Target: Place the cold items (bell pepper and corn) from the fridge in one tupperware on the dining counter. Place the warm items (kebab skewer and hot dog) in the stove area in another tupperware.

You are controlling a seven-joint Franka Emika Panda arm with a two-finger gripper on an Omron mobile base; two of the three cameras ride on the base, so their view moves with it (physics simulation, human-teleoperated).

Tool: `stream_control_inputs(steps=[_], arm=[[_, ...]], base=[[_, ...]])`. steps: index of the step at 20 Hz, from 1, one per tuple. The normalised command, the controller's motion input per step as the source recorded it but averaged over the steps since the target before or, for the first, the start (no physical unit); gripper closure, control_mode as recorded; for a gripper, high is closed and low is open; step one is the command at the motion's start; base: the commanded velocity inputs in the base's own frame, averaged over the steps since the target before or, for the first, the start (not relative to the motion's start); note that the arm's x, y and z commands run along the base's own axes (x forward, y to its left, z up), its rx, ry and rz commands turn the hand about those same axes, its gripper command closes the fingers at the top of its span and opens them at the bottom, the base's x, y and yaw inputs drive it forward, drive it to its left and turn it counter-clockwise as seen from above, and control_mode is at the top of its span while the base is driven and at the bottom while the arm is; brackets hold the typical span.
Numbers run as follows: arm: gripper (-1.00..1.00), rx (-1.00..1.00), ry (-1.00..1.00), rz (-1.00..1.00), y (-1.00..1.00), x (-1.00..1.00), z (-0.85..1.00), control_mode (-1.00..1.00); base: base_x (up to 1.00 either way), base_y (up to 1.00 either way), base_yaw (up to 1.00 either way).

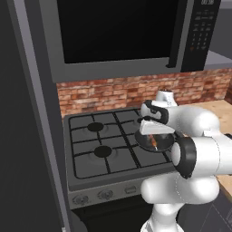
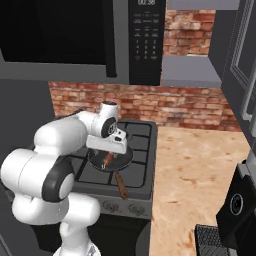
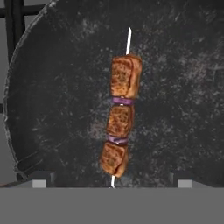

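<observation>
Right now you have one kebab skewer (image 3: 119,127) lying flat in one dark frying pan (image 3: 57,109) on the stove (image 1: 97,145). On the skewer you can count three browned meat chunks with two purple onion slices between them, all threaded on a single thin white stick whose ends poke out at both ends. It sits near the middle of the pan, clear of the rim.

Your hand (image 3: 111,183) hovers straight above the pan, looking down on the skewer. Its two dark fingertips (image 3: 39,180) stand well apart, one on each side of the skewer's near end, and neither touches it, so the hand is released and holds nothing.

From the left base view you see the hand (image 1: 152,131) over the pan (image 1: 156,144), which rests on the near right part of the stove. You can count two burners plainly on the left side of the stove; the right ones are mostly hidden by the arm. From the right base view the pan's one brown handle (image 2: 121,185) points toward the stove's near edge.

One microwave (image 1: 122,31) hangs above the stove against the brick wall (image 1: 108,93). One wooden bench (image 2: 200,170) runs to the right of the stove.
</observation>
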Motion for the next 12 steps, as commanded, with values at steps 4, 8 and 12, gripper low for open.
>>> stream_control_inputs(steps=[4,8,12], arm=[[-1.0,0.0,-0.01,0.0,0.0,0.11,-0.33,-1.0],[-1.0,0.01,0.0,0.0,0.0,0.21,-0.14,-1.0],[-1.0,0.0,0.0,0.0,0.0,0.14,-0.15,-1.0]], base=[[0.0,0.0,0.0],[0.0,0.0,0.0],[0.0,0.0,0.0]])
